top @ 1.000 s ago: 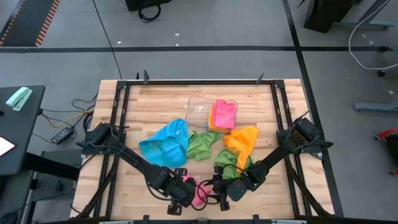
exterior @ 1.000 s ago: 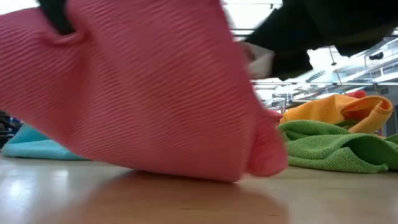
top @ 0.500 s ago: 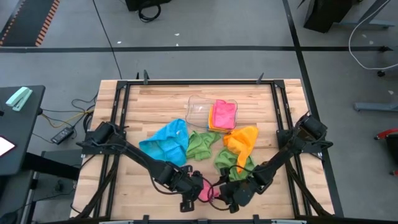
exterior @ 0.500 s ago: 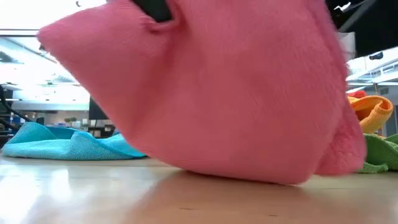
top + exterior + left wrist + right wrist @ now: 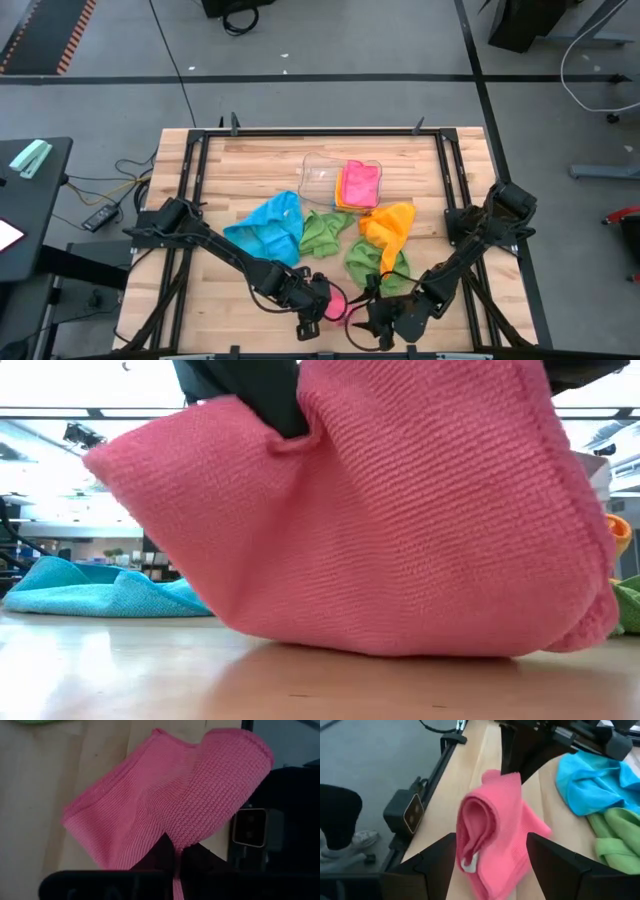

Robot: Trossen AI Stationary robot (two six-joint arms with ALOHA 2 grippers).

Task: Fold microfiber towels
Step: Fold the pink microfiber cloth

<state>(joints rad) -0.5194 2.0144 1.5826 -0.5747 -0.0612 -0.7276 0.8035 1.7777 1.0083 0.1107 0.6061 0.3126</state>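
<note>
Left claw (image 5: 176, 857) tips buried in pink towel (image 5: 170, 805)

We find no readable text, label, brand or number on anything in these views.

Centre of the low view: a plain pink ribbed towel (image 5: 400, 530). High view, middle: blue towel (image 5: 265, 228), green towel (image 5: 323, 231), orange towel (image 5: 390, 226), on pale wood table (image 5: 250, 165).
</note>
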